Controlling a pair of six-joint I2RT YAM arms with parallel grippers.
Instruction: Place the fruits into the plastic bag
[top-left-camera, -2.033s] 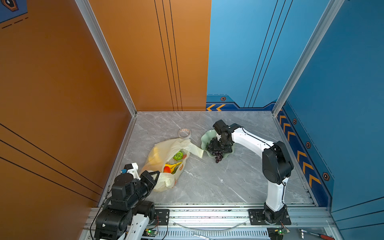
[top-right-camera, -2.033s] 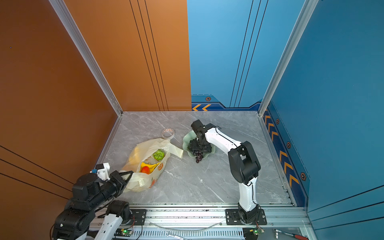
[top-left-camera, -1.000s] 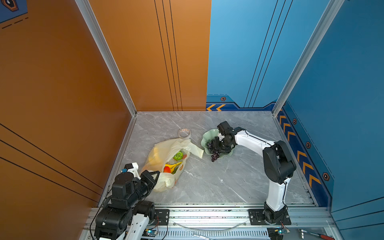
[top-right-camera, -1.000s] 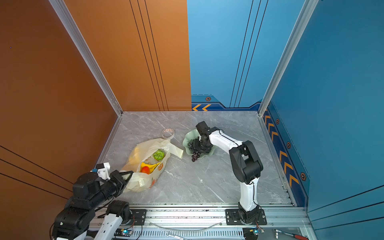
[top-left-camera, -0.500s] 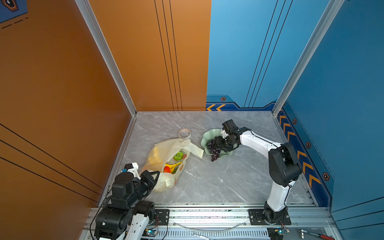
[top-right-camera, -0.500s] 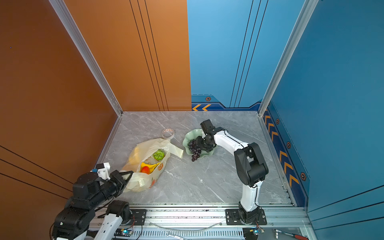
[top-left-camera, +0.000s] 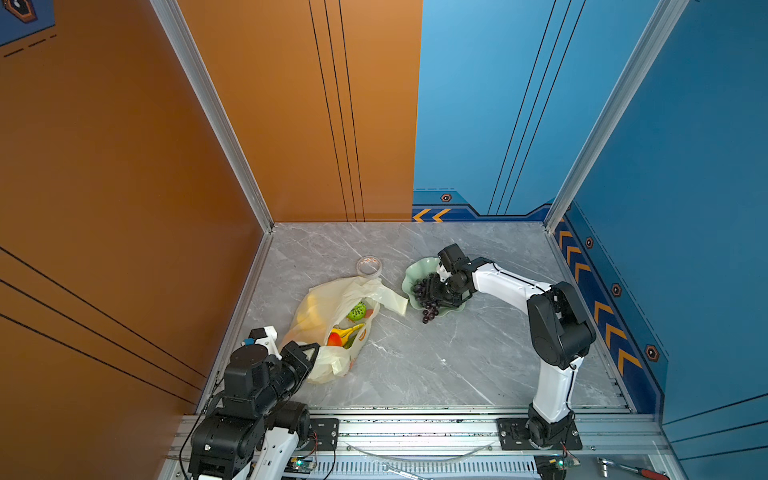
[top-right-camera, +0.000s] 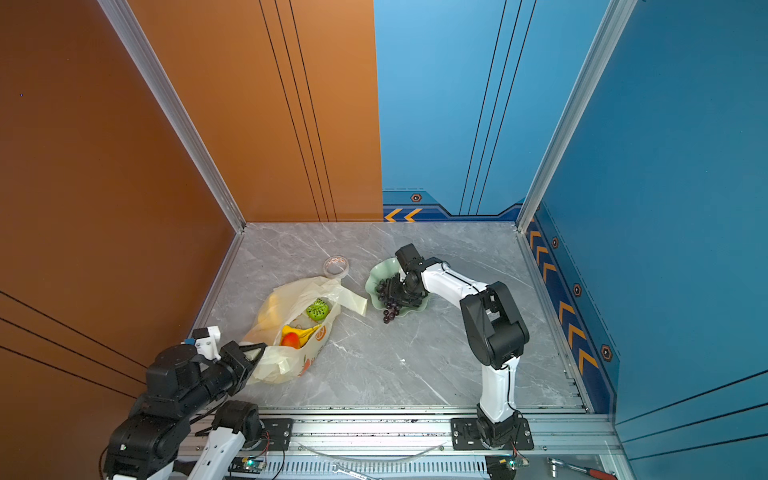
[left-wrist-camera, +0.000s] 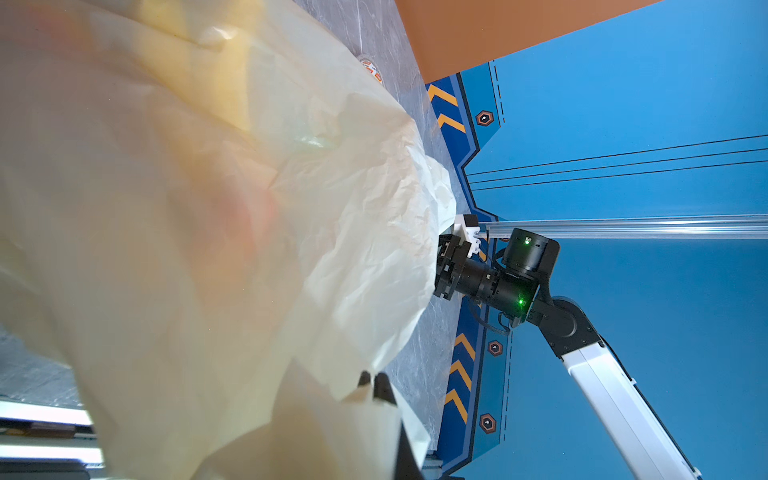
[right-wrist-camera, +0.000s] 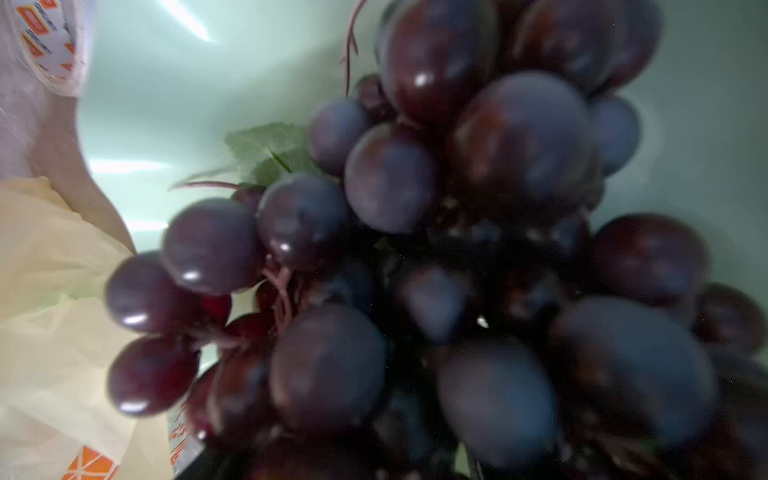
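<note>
Grapes (top-left-camera: 424, 291) remain in the dish (top-left-camera: 415, 268) at 1 o'clock on the surface (top-left-camera: 457, 365), tail spilling over the 6 o'clock rim. My right fingers (top-left-camera: 441, 293) have swung to their 3 o'clock side; I cannot tell whether they are clamped. Left fingers (left-wrist-camera: 384, 388) stay pinched on the bag (top-left-camera: 328, 297) at 9 o'clock. That bunch looks like the last fruit out, and it is not lifted yet.

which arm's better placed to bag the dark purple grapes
Right: the right gripper is at the dark purple grapes in the pale green dish; the left gripper is shut on the cream plastic bag.
</note>
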